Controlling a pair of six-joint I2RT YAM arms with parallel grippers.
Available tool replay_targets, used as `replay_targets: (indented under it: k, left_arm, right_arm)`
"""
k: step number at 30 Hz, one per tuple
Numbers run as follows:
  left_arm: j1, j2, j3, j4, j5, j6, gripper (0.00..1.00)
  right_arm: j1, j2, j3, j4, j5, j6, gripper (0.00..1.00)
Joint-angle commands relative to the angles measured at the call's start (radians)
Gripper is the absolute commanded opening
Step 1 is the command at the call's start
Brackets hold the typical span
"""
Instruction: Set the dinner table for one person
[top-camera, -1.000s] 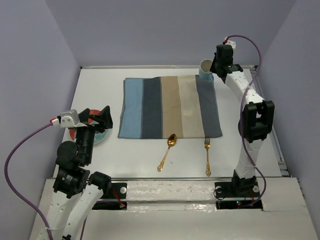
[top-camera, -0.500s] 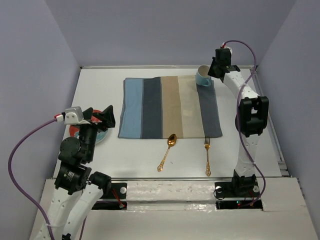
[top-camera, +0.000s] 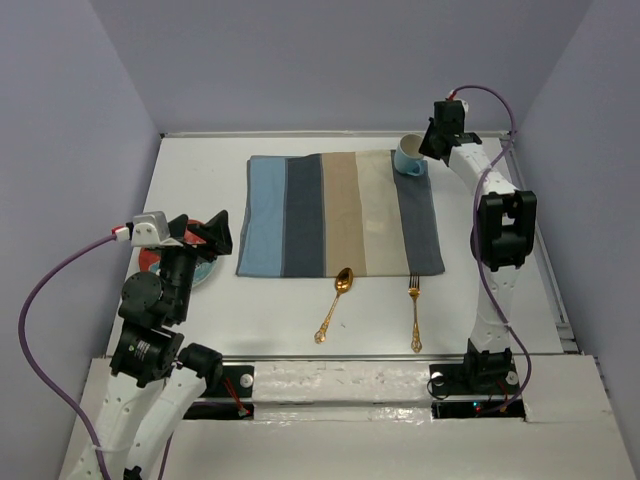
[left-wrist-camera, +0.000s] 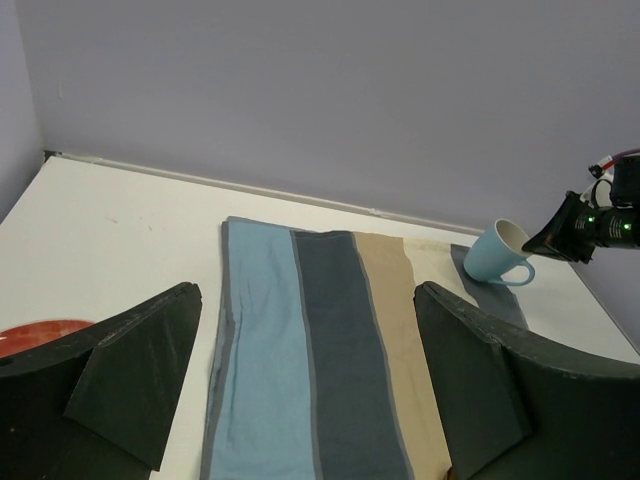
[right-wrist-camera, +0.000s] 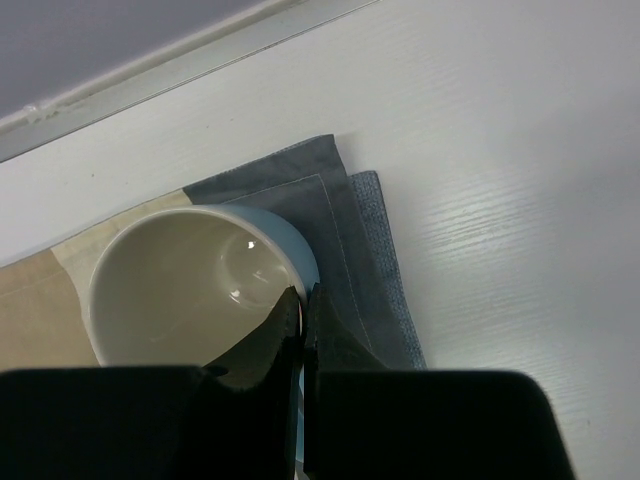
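The worktop (top-camera: 190, 170), flat, white and rectangular with a metal rail at its far edge, lies beneath all fingers. Left fingers (left-wrist-camera: 140, 380) stand wide apart. Right fingers (right-wrist-camera: 265, 350) clamp the tilted blue mug (left-wrist-camera: 493, 260) by its rim.

The dinner table (top-camera: 200, 180), a large flat white rectangular top, lies level, with a metal rail (top-camera: 300, 133) along its 12 o'clock edge.

The placemat (top-camera: 340, 213) is lying on the dinner table (top-camera: 200, 170), the mug (top-camera: 408, 157) tilting on its far right corner. The spoon (top-camera: 333, 304) and, rightward, the fork (top-camera: 415, 313) are lying before its near edge; the plate (top-camera: 147, 264) is sitting to its left.
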Motion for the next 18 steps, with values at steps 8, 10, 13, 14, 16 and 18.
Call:
replay_targets:
  k: [8, 10, 13, 14, 16, 18]
  left_arm:
    - [-0.003, 0.022, -0.009, 0.064, 0.018, 0.007, 0.99]
    - [-0.002, 0.023, -0.009, 0.064, 0.017, 0.005, 0.99]
    - [-0.002, 0.023, -0.009, 0.064, 0.018, 0.005, 0.99]
    - [-0.002, 0.023, -0.009, 0.064, 0.018, 0.005, 0.99]
    - [-0.003, 0.023, -0.009, 0.064, 0.015, 0.004, 0.99]
    - [-0.002, 0.022, -0.009, 0.064, 0.015, 0.005, 0.99]
  right_arm:
    - [-0.009, -0.019, 0.054, 0.052, 0.004, 0.041, 0.00]
    - [-0.009, -0.021, 0.058, 0.041, 0.006, 0.036, 0.00]
    - [-0.009, -0.024, 0.058, 0.035, 0.003, 0.032, 0.00]
    - [-0.009, -0.021, 0.057, 0.032, 0.006, 0.032, 0.00]
    - [-0.009, -0.019, 0.051, 0.031, 0.026, 0.027, 0.00]
    - [-0.009, -0.018, 0.045, 0.032, 0.030, 0.030, 0.00]
